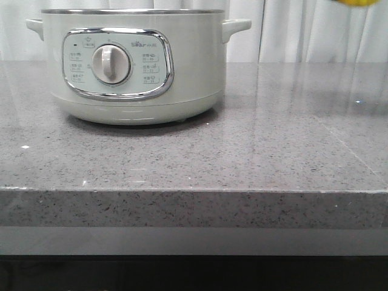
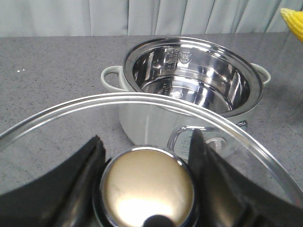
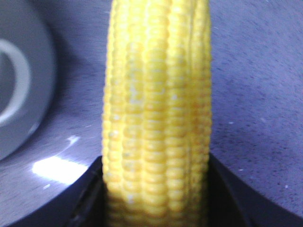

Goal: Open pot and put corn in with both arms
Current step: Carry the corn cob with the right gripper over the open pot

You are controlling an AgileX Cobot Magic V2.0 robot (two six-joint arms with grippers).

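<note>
The pot [image 1: 133, 66] stands at the back left of the counter with its dial facing me. In the left wrist view the pot [image 2: 189, 80] is uncovered and its steel inside is bare. My left gripper [image 2: 147, 142] is shut on the gold knob [image 2: 147, 187] of the glass lid [image 2: 142, 97], holding it up and to the side of the pot. My right gripper [image 3: 156, 165] is shut on the corn [image 3: 158, 109], whose yellow kernels fill that view. The corn's tip [image 1: 357, 2] shows high at the right, away from the pot. Neither gripper shows in the front view.
The grey speckled stone counter [image 1: 273, 151] spreads to the right of the pot and ends in a front edge [image 1: 194, 191]. A white curtain [image 1: 303, 30] hangs behind. A blurred grey round shape [image 3: 19, 94] lies beside the corn.
</note>
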